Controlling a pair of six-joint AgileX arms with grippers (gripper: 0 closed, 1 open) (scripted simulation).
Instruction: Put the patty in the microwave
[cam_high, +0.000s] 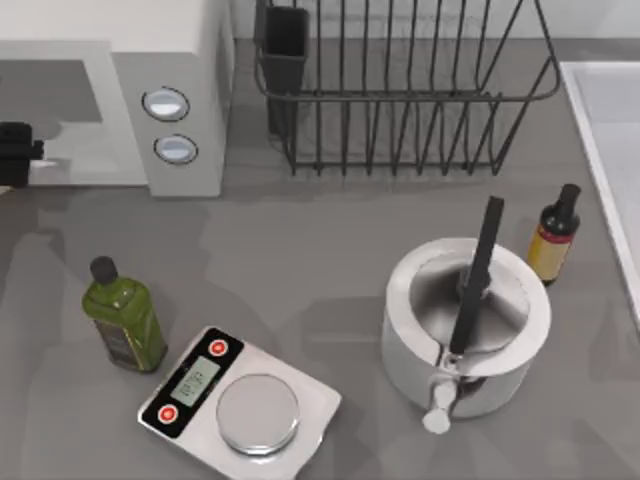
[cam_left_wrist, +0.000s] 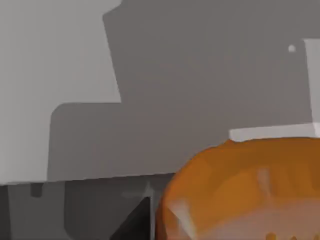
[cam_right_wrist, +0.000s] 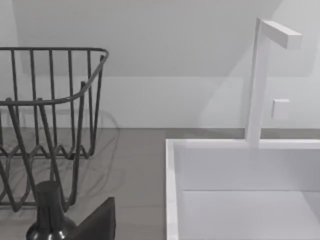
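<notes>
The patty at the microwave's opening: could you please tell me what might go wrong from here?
The patty sits close under the left wrist camera, with the left gripper at the mouth of the microwave cavity. It may clip the cavity's front edge, or drop short onto the table if released too early.

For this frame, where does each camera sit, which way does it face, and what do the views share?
Top view: overhead, looking down at the microwave, scale, pot; left end effector at the microwave's mouth.
Left wrist view: on the left arm, facing into the cavity, patty close up.
Right wrist view: on the right arm, facing the dish rack and sink.
Shared: the rack shows from above and from the right wrist.
</notes>
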